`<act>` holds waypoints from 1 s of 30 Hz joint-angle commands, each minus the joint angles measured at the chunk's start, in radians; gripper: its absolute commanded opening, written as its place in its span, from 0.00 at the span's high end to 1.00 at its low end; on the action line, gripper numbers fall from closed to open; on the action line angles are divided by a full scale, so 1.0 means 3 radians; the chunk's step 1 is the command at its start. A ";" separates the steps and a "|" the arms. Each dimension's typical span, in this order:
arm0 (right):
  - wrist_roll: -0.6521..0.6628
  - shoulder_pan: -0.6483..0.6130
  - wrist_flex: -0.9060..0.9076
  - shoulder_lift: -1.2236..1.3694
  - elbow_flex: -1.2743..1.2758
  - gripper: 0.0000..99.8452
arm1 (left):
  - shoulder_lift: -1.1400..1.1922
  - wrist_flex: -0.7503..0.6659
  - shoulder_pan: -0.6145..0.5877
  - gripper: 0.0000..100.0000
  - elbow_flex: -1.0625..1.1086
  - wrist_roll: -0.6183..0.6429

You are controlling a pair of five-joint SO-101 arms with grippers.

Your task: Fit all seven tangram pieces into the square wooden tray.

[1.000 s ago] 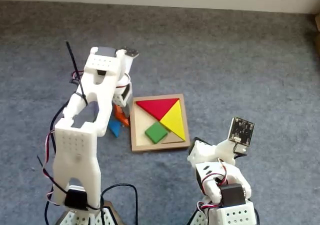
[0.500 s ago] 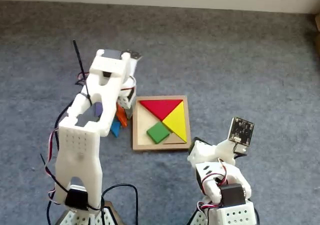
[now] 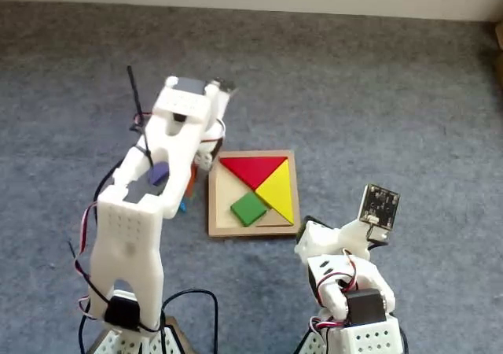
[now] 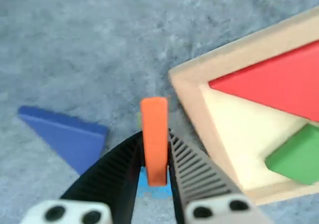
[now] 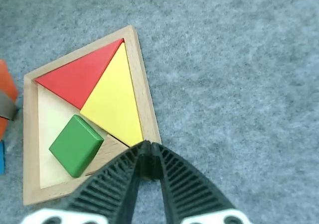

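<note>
While edge-up in the left gripper's [image 4: 155,137] clamp, orange piece [image 4: 153,113] beside tray [image 4: 191,100] (right gripper [image 5: 148,153] closed, empty)

Both arms are built of white printed plastic. The left arm [image 3: 130,236] is marked with dimpled panels and hung with thin black cables [image 3: 132,86]; black servo blocks [image 3: 363,305], red wires [image 3: 321,323] and a dark square circuit board [image 3: 379,205] are carried on the right arm [image 3: 324,248]. The left gripper [image 4: 155,134] and right gripper [image 5: 148,152] are fitted with black ribbed fingers [image 4: 192,167].
</note>
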 commanded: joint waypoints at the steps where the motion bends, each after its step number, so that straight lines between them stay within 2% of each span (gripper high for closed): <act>1: 0.0036 0.0049 -0.0059 -0.0049 0.0345 1.00 | -0.0637 0.0143 0.0263 1.00 -0.0008 0.0046; 8: 0.0036 0.0049 -0.0059 -0.0049 0.0345 1.00 | -0.0647 0.0169 0.0693 1.00 -0.0013 0.0624; 13: 0.0036 0.0049 -0.0059 -0.0049 0.0345 1.00 | -0.0350 0.0056 0.0800 1.00 -0.0043 0.0962; 16: 0.0036 0.0049 -0.0059 -0.0049 0.0345 1.00 | -0.0207 -0.0026 0.0800 0.97 -0.0049 0.1002; 22: 0.0036 0.0049 -0.0054 -0.0049 0.0345 1.00 | -0.0151 -0.0020 0.0770 0.81 -0.0049 0.1023; 30: 0.0036 0.0049 -0.0049 -0.0049 0.0345 1.00 | -0.0156 -0.0020 0.0560 0.79 -0.0049 0.1008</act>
